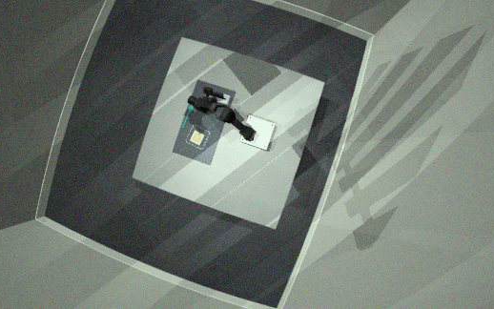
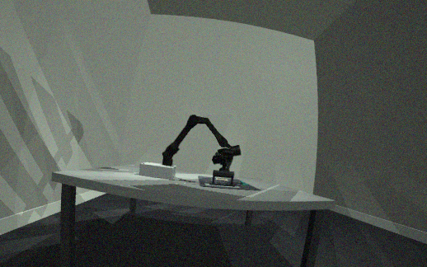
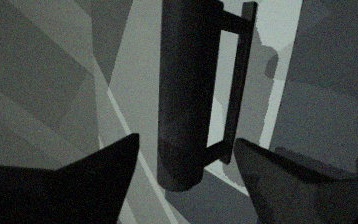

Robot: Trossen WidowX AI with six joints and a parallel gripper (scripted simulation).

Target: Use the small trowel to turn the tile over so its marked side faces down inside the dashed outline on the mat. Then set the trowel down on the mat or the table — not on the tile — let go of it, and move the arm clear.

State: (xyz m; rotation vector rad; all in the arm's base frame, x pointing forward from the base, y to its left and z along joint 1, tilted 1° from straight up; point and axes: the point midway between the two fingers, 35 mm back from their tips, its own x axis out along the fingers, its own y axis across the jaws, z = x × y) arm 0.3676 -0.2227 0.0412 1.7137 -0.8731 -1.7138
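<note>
A tool with a thick dark handle [image 3: 185,95] [image 1: 228,97] and a pale flat plate [image 2: 209,185] [image 3: 276,112] rests at the far end of the dark mat [image 1: 179,146] [image 2: 205,180]. My gripper [image 2: 223,183] [image 3: 187,142] is open around the handle, with a gap on either side. A thin teal tool [image 1: 190,111] lies at the mat's left edge; which tool is the small trowel, I cannot tell. The cream tile [image 1: 196,138] lies flat inside the dashed outline. Which side of it faces up is too small to tell. The arm partly hides the plate.
The arm stands on a white box-shaped base [image 1: 262,135] [image 2: 157,170] beside the mat. The pale table [image 1: 239,191] [image 2: 100,178] extends around both, with its edges well outside the mat. Striped light and shadow cross the table and walls.
</note>
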